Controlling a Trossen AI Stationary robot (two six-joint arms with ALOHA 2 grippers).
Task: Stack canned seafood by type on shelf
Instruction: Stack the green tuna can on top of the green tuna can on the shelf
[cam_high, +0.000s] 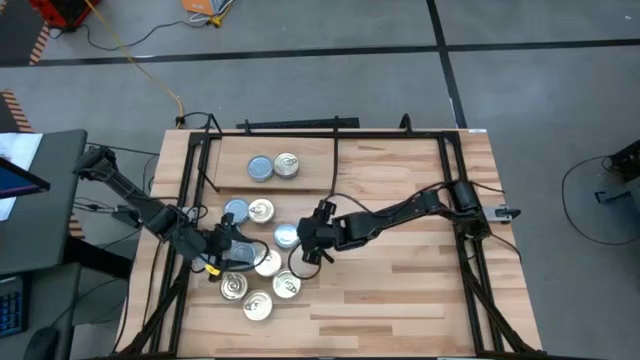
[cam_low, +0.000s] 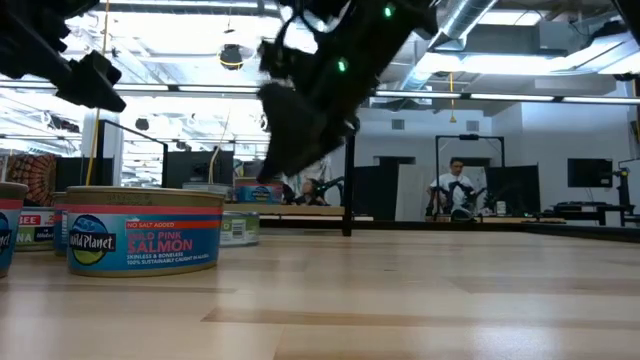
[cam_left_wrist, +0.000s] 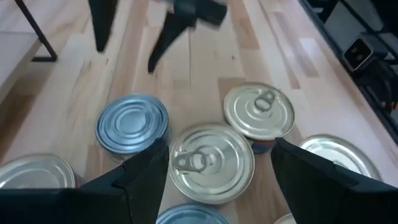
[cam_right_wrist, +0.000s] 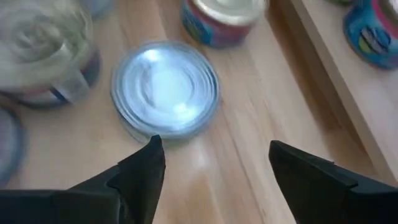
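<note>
Low view puts a salmon tin (cam_low: 145, 229) nearest, standing upright on the worktop (cam_low: 400, 300), with more tins just beside it toward the picture's edge. Behind it a dark arm hangs above the wood, and far off in the room a person sits.

From above, a loose cluster of tins (cam_high: 262, 285) lies on the worktop's front left part, most with gold pull-tab tops. The left claw (cam_high: 232, 252) hovers over this cluster, its fingers apart and holding nothing; in its wrist view the two fingers stand on either side of a gold-topped tin (cam_left_wrist: 210, 160), with a blue-grey tin (cam_left_wrist: 132, 123) and another gold tin (cam_left_wrist: 259, 112) close beyond. I cannot tell whether the fingers touch any tin.

Just right of the cluster, the right claw (cam_high: 310, 240) is spread open and empty, hanging beside a blue-grey-topped tin (cam_high: 286, 236); its wrist view shows that tin (cam_right_wrist: 165, 87) just ahead of the fingers, not between them.

Farther back, two more tins, a blue-grey one (cam_high: 236, 210) and a gold one (cam_high: 261, 211), sit near the shelf's front edge. On the shelf (cam_high: 310, 165), a light board inside a black frame, one blue-grey tin (cam_high: 260, 168) and one gold tin (cam_high: 286, 164) stand touching, left of the divider rod (cam_high: 334, 160).
</note>
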